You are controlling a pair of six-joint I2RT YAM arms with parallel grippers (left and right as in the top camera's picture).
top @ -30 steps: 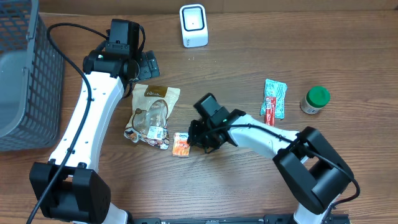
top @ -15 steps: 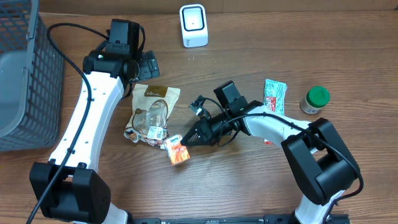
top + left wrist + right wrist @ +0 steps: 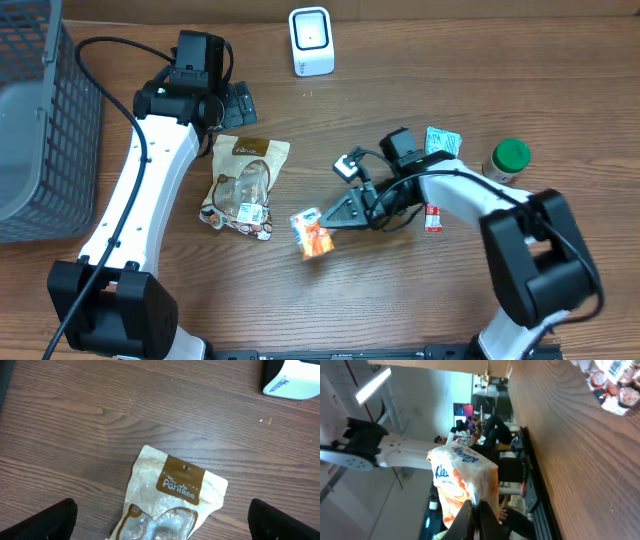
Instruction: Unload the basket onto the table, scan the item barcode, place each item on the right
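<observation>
Now, your right gripper (image 3: 332, 217) is pinched shut on one edge of the small orange-and-white crinkly snack packet (image 3: 312, 234), near the centre of the wooden table (image 3: 400, 310); so thin a grip could let it twist or drop. Your left gripper (image 3: 238, 104) hangs open, empty, at ten o'clock; the white boxy scanner (image 3: 311, 41) at twelve may miss a turned-away barcode.

scanner (image 3: 311, 41): rear centre | basket (image 3: 40, 130): far left | jar (image 3: 507, 160): right | pouch (image 3: 243, 185): left-centre, seemingly flat

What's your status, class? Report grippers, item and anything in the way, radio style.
Right gripper shut on orange snack packet, held off table. Left gripper open above brown pouch. Nothing between packet and scanner.
</observation>
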